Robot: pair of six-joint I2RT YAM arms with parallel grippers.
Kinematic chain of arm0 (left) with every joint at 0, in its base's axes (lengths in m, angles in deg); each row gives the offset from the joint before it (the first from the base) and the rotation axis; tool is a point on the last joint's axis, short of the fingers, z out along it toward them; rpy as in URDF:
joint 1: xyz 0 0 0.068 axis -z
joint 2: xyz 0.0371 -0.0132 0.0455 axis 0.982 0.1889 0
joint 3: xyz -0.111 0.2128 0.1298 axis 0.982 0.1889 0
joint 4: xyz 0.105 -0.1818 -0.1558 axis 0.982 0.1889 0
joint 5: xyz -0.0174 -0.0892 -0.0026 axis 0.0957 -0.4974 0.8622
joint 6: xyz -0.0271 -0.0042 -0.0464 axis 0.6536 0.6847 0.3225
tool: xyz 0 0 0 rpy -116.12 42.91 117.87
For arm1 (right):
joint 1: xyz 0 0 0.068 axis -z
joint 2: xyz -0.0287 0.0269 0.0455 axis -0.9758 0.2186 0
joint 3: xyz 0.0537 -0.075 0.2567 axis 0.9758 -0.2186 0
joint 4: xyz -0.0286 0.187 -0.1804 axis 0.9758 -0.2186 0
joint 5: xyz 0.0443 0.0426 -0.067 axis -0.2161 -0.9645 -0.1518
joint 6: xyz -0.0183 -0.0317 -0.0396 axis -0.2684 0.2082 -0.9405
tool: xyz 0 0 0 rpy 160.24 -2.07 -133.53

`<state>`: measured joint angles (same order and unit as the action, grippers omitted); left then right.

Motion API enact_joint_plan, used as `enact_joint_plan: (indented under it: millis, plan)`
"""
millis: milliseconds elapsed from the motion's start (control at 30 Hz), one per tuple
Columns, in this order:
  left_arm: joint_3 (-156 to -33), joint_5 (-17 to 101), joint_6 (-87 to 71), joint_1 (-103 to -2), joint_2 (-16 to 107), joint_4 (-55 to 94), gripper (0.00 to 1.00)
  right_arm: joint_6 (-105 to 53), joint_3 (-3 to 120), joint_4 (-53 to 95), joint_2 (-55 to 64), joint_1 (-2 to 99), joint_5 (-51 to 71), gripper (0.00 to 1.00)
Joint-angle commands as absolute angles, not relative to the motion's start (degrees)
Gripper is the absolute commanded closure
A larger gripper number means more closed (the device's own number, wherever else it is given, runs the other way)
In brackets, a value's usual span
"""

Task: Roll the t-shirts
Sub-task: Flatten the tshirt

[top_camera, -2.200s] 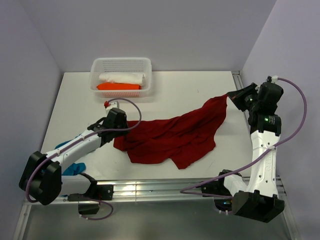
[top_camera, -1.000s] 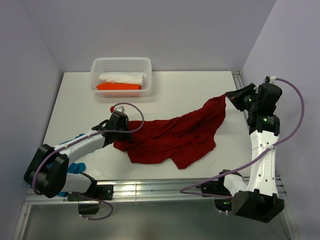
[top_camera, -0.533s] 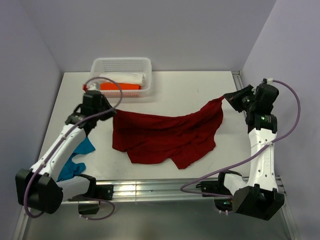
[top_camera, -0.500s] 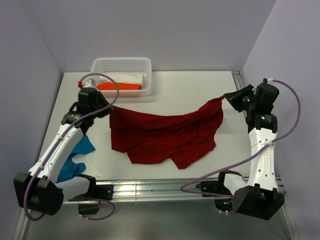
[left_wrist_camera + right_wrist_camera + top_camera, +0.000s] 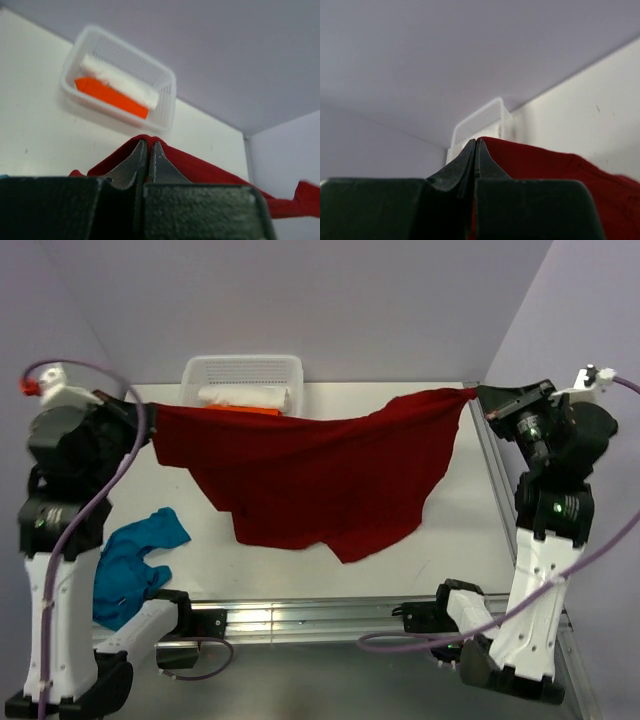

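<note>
Spanning the bench (image 5: 450, 530): dark red t-shirt (image 5: 310, 475), hung in the air between the grippers, middle sagging.
Left arm (image 5: 55, 540): upright, raised high at the left side.
Right arm (image 5: 545, 540): upright, raised at the right side.
Left gripper (image 5: 138, 407): clamped on one top corner.
Right gripper (image 5: 474, 395): clamped on the other.
Teal t-shirt (image 5: 135, 560): crumpled on the bench, partly behind the left arm.
Basket (image 5: 240, 368): front hidden by the red cloth.

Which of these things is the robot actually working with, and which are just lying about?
Job: dark red t-shirt, stretched between left gripper and right gripper.
Lying about: teal t-shirt; basket holding the orange t-shirt and white t-shirt; table.
</note>
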<state>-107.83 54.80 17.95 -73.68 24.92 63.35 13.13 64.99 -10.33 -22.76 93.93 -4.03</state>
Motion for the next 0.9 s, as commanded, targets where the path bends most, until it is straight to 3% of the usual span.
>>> enact_joint_plan:
  millis: [0,300,700,867]
  plan:
    - [-117.2,62.2,15.3,-74.0,20.2,66.2,1.00,12.5,70.4,-7.7,-29.4,94.6,-1.9,1.00]
    - [-119.9,67.5,14.7,-73.9,16.8,61.4,1.00,11.0,74.1,-1.8,-36.9,94.6,4.6,1.00]
    - [-134.4,65.0,14.2,-73.9,33.5,63.7,0.99,15.7,92.6,-6.0,-14.9,94.6,-10.6,1.00]
    - [-135.5,62.2,13.2,-73.9,31.2,60.8,1.00,14.1,105.1,-9.4,-10.7,94.6,-12.7,1.00]
